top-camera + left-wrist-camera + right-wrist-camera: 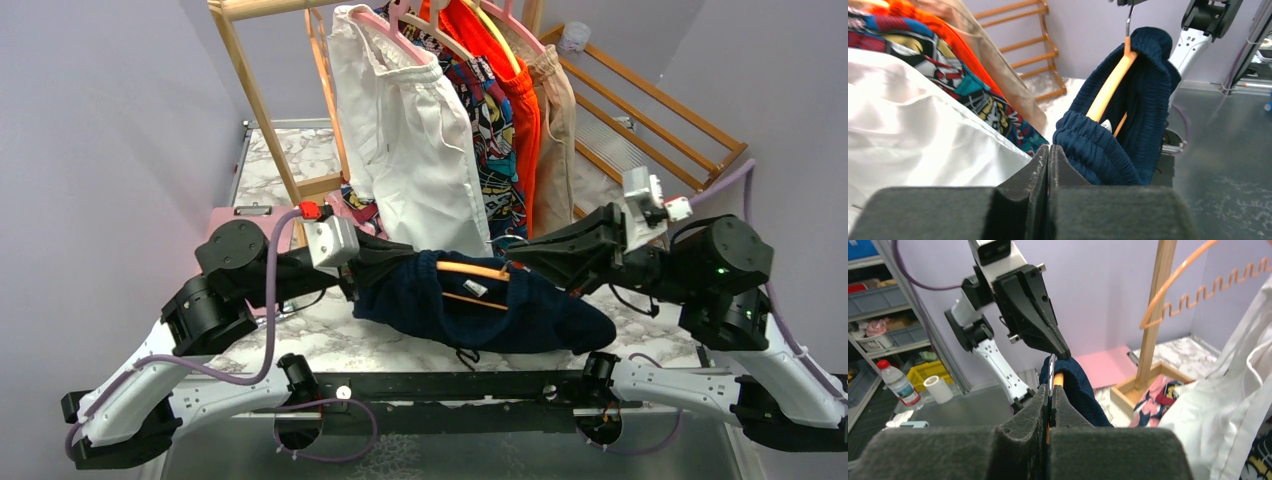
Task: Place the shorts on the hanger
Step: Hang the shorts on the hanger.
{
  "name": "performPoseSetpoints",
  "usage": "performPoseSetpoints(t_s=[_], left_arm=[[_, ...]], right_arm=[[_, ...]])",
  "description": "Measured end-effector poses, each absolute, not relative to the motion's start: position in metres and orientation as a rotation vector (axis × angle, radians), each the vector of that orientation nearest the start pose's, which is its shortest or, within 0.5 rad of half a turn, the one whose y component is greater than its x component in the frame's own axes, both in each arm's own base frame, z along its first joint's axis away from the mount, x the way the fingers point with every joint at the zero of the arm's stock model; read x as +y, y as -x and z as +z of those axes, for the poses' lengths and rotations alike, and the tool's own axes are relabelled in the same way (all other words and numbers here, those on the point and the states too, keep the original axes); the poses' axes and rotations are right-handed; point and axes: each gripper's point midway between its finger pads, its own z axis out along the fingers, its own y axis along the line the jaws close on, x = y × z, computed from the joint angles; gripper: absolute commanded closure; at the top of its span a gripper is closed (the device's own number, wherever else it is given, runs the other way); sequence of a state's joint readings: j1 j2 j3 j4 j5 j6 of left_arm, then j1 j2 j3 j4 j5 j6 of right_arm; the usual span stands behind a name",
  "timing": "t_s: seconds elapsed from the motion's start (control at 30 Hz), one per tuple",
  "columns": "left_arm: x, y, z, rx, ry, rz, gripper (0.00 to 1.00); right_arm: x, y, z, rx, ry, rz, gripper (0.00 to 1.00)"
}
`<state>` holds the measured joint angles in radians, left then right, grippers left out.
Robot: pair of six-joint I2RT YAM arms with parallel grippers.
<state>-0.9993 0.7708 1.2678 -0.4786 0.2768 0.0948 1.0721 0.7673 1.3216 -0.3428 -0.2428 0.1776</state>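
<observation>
The navy shorts [500,310] hang draped over the orange-tan hanger [472,270], held above the marble table between my two grippers. My right gripper [518,258] is shut on the hanger's neck; in the right wrist view the metal hook [1051,371] and orange wood sit between the jaws [1050,390]. My left gripper [375,262] is at the shorts' left end. In the left wrist view its jaws [1049,150] are pressed together, with the shorts' waistband [1098,150] against the right finger and the hanger [1110,85] beyond. No fabric shows between them.
A wooden clothes rack [262,100] behind holds white shorts [410,140], patterned, bright orange [515,90] and beige garments on pink, beige and yellow hangers. A slatted wooden rack [650,120] leans at the back right. A pink board [225,215] lies at the left.
</observation>
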Motion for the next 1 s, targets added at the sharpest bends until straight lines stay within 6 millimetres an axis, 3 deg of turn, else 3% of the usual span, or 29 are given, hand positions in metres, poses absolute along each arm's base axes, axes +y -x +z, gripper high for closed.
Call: performPoseSetpoints(t_s=[0.03, 0.07, 0.13, 0.23, 0.43, 0.67, 0.83, 1.0], left_arm=[[-0.243, -0.104, 0.435, 1.247, -1.027, -0.916, 0.55], [-0.241, -0.104, 0.440, 1.231, -1.025, -0.908, 0.44], [-0.239, -0.104, 0.444, 1.219, -1.024, -0.902, 0.33], [-0.240, -0.104, 0.440, 1.238, -1.032, -0.902, 0.25], [-0.241, -0.101, 0.439, 1.237, -1.047, -0.919, 0.22], [-0.261, -0.082, 0.452, 1.164, -1.120, -1.063, 0.22], [-0.285, -0.075, 0.435, 1.192, -1.211, -1.175, 0.23], [-0.303, -0.075, 0.405, 1.266, -1.273, -1.237, 0.23]], right_arm=[[0.243, -0.075, 0.495, 1.195, 0.827, 1.203, 0.99], [0.242, -0.074, 0.500, 1.180, 0.828, 1.206, 0.99], [0.240, -0.072, 0.503, 1.162, 0.832, 1.208, 0.99], [0.240, -0.071, 0.499, 1.165, 0.837, 1.209, 0.99], [0.249, -0.076, 0.469, 1.234, 0.863, 1.198, 0.99], [0.256, -0.078, 0.460, 1.260, 0.870, 1.206, 0.99], [0.262, -0.079, 0.457, 1.261, 0.869, 1.223, 0.99], [0.267, -0.081, 0.446, 1.284, 0.871, 1.231, 0.99]])
